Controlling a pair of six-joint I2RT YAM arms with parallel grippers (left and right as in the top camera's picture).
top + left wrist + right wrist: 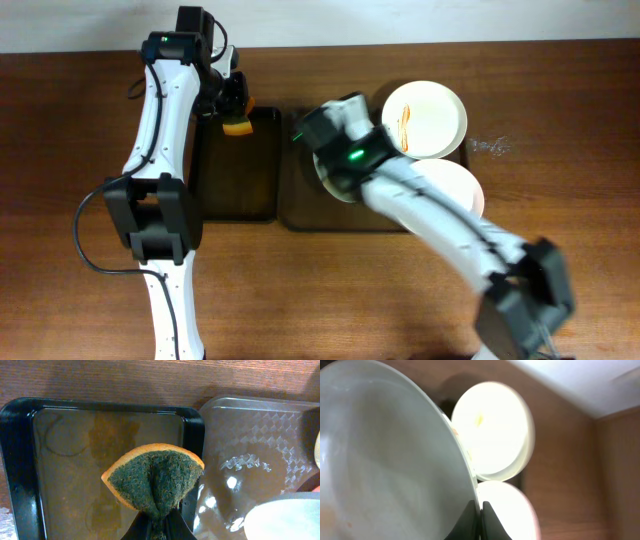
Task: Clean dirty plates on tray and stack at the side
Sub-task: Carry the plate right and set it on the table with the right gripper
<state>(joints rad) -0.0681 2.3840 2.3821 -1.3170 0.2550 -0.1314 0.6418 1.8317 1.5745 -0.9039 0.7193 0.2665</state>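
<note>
My right gripper [335, 160] [480, 510] is shut on the rim of a white plate [326, 182] [385, 460] and holds it tilted over the left part of the large dark tray [300, 208] [250, 435]. A second plate [425, 118] [492, 430] with orange-red streaks lies at the tray's far right. A third plate [460, 190] [506, 510] lies nearer, partly under my right arm. My left gripper [236, 112] [159, 527] is shut on a folded sponge [238, 126] [155, 480], green scrub side towards the camera, above the black tray.
A narrower black tray [240, 180] [20, 460] with a wet floor lies just left of the large tray. Brown wood tabletop [560, 120] surrounds both trays. A small wet smear [492, 147] lies right of the large tray.
</note>
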